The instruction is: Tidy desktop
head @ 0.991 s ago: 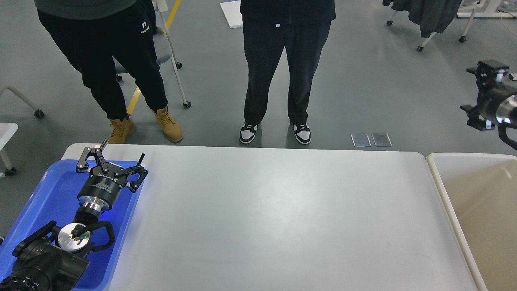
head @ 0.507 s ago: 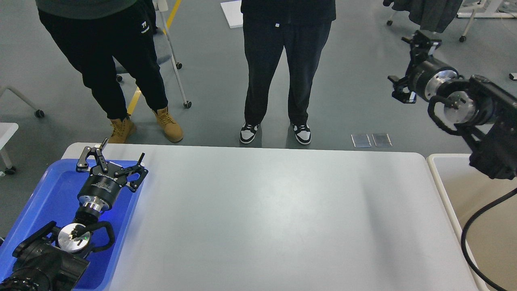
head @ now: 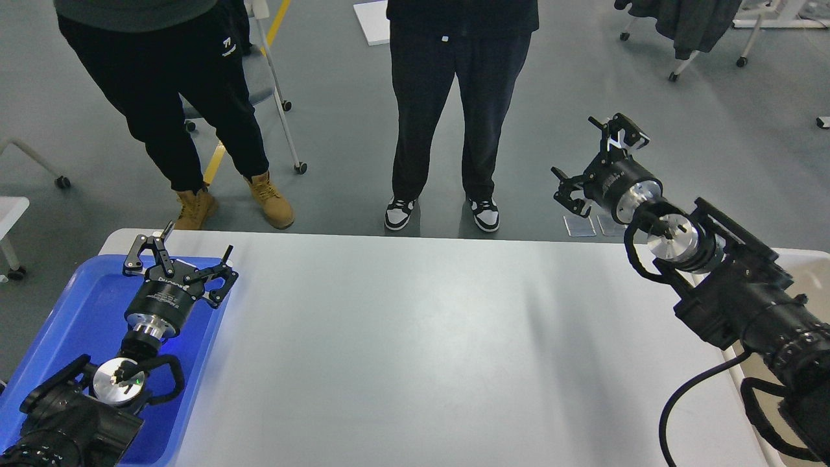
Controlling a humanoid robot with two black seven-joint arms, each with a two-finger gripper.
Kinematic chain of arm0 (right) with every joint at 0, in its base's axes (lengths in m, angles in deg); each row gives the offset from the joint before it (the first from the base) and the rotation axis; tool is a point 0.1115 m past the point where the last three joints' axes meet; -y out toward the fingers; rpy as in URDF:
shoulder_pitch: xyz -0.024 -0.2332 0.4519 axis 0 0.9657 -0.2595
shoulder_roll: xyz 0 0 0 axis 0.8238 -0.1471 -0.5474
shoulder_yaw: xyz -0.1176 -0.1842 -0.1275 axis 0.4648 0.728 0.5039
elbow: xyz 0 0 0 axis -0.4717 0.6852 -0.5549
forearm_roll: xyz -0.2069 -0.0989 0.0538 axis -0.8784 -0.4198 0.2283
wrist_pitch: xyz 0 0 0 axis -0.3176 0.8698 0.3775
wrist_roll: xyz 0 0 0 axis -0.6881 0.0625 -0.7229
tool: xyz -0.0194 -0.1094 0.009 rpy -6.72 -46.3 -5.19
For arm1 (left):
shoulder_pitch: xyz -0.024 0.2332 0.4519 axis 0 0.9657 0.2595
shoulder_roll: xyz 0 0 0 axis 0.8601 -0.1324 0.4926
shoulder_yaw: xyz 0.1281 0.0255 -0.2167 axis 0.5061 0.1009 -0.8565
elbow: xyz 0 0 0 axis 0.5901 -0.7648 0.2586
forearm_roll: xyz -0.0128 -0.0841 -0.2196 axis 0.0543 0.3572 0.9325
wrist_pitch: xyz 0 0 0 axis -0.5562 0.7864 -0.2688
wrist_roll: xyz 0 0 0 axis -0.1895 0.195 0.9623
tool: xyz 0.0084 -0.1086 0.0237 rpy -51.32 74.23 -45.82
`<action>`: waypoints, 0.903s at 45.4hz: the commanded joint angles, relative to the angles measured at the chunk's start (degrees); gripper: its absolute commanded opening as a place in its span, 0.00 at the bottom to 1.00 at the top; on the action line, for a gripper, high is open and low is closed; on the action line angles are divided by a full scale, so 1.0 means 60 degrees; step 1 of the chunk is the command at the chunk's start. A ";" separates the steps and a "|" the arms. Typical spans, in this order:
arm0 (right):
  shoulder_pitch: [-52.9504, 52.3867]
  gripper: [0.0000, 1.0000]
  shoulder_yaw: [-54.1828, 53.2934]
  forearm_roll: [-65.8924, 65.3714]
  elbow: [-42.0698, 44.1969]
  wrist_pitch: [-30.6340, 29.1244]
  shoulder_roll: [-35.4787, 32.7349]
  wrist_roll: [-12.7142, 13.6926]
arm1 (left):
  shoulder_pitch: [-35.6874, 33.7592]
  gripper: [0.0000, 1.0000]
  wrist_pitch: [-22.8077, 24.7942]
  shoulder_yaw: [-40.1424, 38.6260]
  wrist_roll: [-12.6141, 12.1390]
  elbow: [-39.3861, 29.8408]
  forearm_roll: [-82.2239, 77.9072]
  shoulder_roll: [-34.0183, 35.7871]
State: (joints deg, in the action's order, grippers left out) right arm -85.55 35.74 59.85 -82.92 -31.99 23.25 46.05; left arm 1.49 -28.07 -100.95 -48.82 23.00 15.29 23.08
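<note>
The desktop is a wide light grey tabletop with rounded corners, and nothing lies on its bare surface. My left gripper is open and empty, hovering over the far right corner of the blue tray at the table's left end. My right gripper is open and empty, raised above the table's far right edge and pointing away from me toward the floor.
A beige bin stands at the table's right end, mostly hidden by my right arm. Two people stand just beyond the far edge, one in tan boots and one in black-and-white shoes. Chairs stand on the floor behind.
My right arm has swung in from the far right, moving left and down, so its gripper now sits above the table's far right edge. The left arm has not moved.
</note>
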 commanded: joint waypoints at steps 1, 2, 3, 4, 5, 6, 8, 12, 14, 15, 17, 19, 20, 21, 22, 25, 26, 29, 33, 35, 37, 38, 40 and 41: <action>0.1075 1.00 -0.0327 0.0469 0.0016 -0.0597 0.0128 -0.0413 | 0.0000 1.00 0.0000 0.0000 0.0000 0.0000 0.0001 0.0000; 0.1134 1.00 -0.0327 0.0483 0.0031 -0.0626 0.0128 -0.0427 | 0.0000 1.00 0.0000 0.0000 0.0000 0.0000 0.0001 0.0000; 0.1178 1.00 -0.0327 0.0527 0.0031 -0.0626 0.0128 -0.0427 | 0.0000 1.00 0.0000 0.0000 0.0000 0.0000 0.0001 0.0000; 0.1251 1.00 -0.0327 0.0556 0.0031 -0.0641 0.0128 -0.0427 | 0.0000 1.00 0.0000 0.0000 0.0000 0.0000 0.0001 0.0000; 0.1295 1.00 -0.0327 0.0600 0.0016 -0.0641 0.0113 -0.0427 | 0.0000 1.00 0.0000 0.0000 0.0000 0.0000 0.0001 0.0000; 0.1354 1.00 -0.0327 0.0644 0.0016 -0.0655 0.0113 -0.0427 | 0.0000 1.00 0.0000 0.0000 0.0000 0.0000 0.0001 0.0000; 0.1471 1.00 -0.0327 0.0688 0.0016 -0.0670 0.0128 -0.0427 | 0.0000 1.00 0.0000 0.0000 0.0000 0.0000 0.0001 0.0000; 0.1647 1.00 -0.0327 0.0908 0.0016 -0.0685 0.0128 -0.0486 | 0.0000 1.00 0.0000 0.0000 0.0014 0.0000 0.0001 0.0000; 0.1705 1.00 -0.0356 0.1054 0.0016 -0.0699 0.0128 -0.0559 | 0.0000 1.00 0.0000 0.0000 0.0000 0.0000 0.0001 0.0000; 0.1735 1.00 -0.0371 0.1142 0.0031 -0.0728 0.0128 -0.0588 | 0.0000 1.00 0.0000 0.0000 0.0000 0.0000 0.0001 0.0000; 0.1822 1.00 -0.0400 0.1274 0.0016 -0.0904 0.0128 -0.0618 | 0.0000 1.00 0.0000 0.0000 0.0000 0.0000 0.0001 0.0000; 0.1939 1.00 -0.0401 0.1347 0.0031 -0.1094 0.0128 -0.0632 | 0.0000 1.00 0.0000 0.0000 0.0000 0.0000 0.0001 0.0000; 0.1984 1.00 -0.0401 0.1377 0.0031 -0.1182 0.0113 -0.0633 | 0.0000 1.00 0.0000 0.0000 0.0000 0.0000 0.0001 0.0000; 0.2013 1.00 -0.0401 0.1391 0.0045 -0.1212 0.0113 -0.0633 | 0.0000 1.00 0.0000 0.0000 0.0000 0.0000 0.0001 0.0000; 0.2042 1.00 -0.0401 0.1392 0.0046 -0.1256 0.0113 -0.0633 | 0.0000 1.00 0.0000 0.0000 0.0000 0.0000 0.0001 0.0000; 0.2116 1.00 -0.0459 0.1392 0.0046 -0.1285 0.0113 -0.0633 | 0.0000 1.00 0.0000 0.0000 0.0000 0.0000 0.0001 0.0000; 0.2130 1.00 -0.0488 0.1392 0.0046 -0.1285 0.0099 -0.0662 | 0.0000 1.00 0.0000 0.0000 0.0000 0.0000 0.0001 0.0000; 0.2174 1.00 -0.0649 0.1392 0.0046 -0.1285 0.0084 -0.0706 | 0.0000 1.00 0.0000 0.0000 0.0000 0.0000 0.0001 0.0000; 0.2175 1.00 -0.0737 0.1392 0.0046 -0.1300 0.0070 -0.0720 | 0.0000 1.00 0.0000 0.0000 0.0000 0.0000 0.0001 0.0000; 0.2189 1.00 -0.0737 0.1392 0.0046 -0.1300 0.0040 -0.0720 | 0.0000 1.00 0.0000 0.0000 0.0000 0.0000 0.0001 0.0000; 0.2189 1.00 -0.0737 0.1392 0.0046 -0.1300 0.0011 -0.0720 | 0.0000 1.00 0.0000 0.0000 0.0000 0.0000 0.0001 0.0000; 0.2189 1.00 -0.0737 0.1392 0.0046 -0.1300 -0.0004 -0.0720 | 0.0000 1.00 0.0000 0.0000 0.0000 0.0000 0.0001 0.0000; 0.2189 1.00 -0.0737 0.1392 0.0060 -0.1315 -0.0018 -0.0720 | 0.0000 1.00 0.0000 0.0000 0.0000 0.0000 0.0001 0.0000; 0.2204 1.00 -0.0737 0.1392 0.0060 -0.1315 -0.0033 -0.0720 | 0.0000 1.00 0.0000 0.0000 0.0000 0.0000 0.0001 0.0000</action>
State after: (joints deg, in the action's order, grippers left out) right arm -73.03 31.93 67.84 -82.66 -39.32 23.58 41.99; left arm 1.49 -28.07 -100.95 -48.82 23.00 15.30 23.08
